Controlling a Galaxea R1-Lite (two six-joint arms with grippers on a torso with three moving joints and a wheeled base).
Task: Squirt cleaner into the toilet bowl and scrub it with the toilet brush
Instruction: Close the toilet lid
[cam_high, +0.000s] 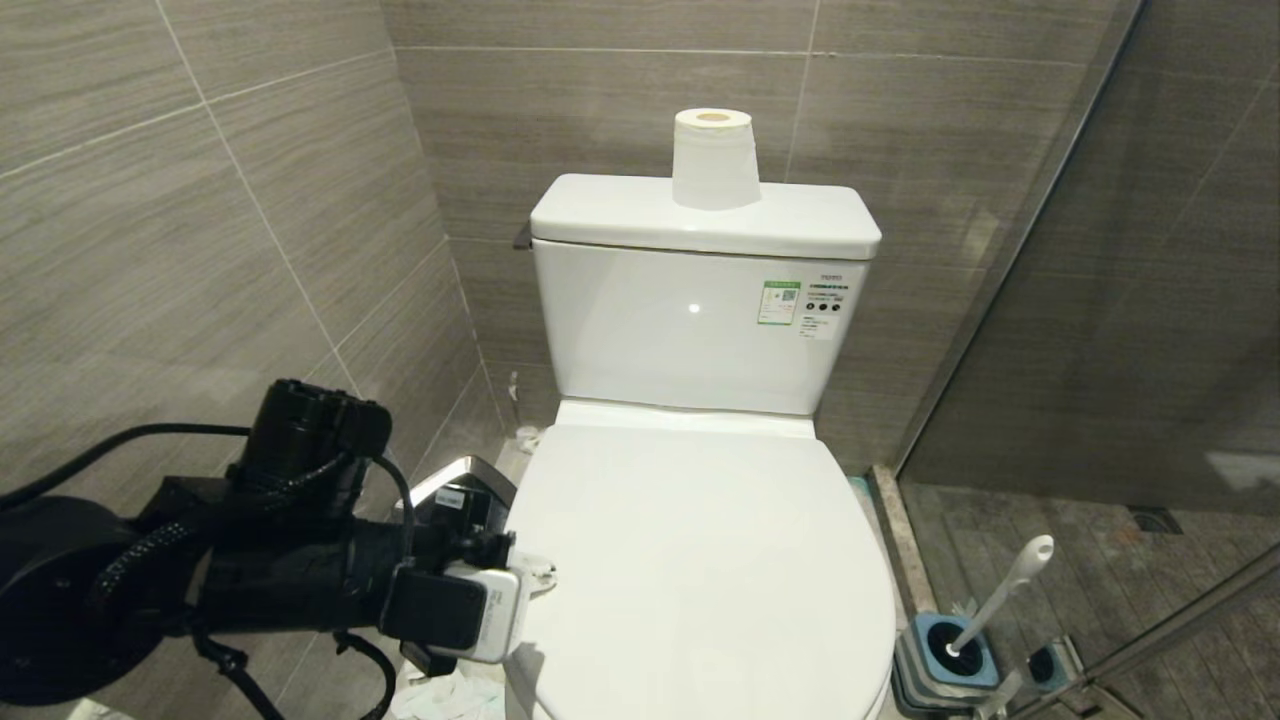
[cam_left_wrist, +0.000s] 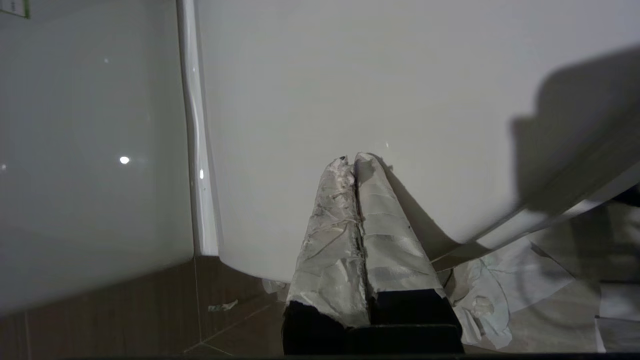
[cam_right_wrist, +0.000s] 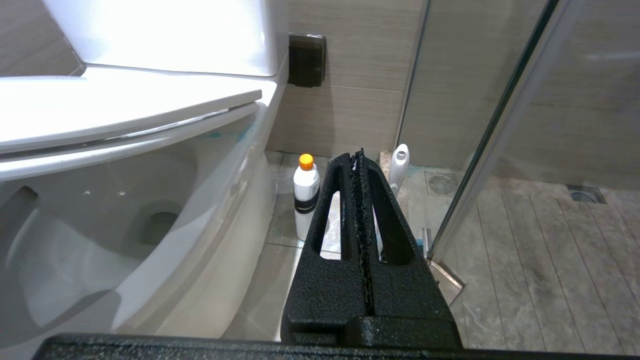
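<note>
The toilet bowl (cam_right_wrist: 165, 260) is under its partly raised white lid (cam_high: 700, 560), so its inside shows from the right. My left gripper (cam_high: 540, 575) reaches in from the left, its taped fingers shut and empty, tips (cam_left_wrist: 356, 157) over the lid's left edge. The toilet brush (cam_high: 1000, 590) stands on the floor to the right of the toilet, its white handle leaning out of a blue-and-grey holder (cam_high: 915, 670). My right gripper (cam_right_wrist: 357, 155) is shut and empty, low beside the bowl's right side. Turquoise cleaner smears (cam_right_wrist: 244, 133) show just under the seat.
A steel bin (cam_high: 465, 485) stands behind my left arm against the tiled wall. A paper roll (cam_high: 712, 160) sits on the tank. A white bottle with an orange cap (cam_right_wrist: 306, 195) is on the floor by the bowl. A glass shower partition (cam_high: 1150, 300) closes the right. Crumpled tissue (cam_left_wrist: 480, 300) lies on the floor.
</note>
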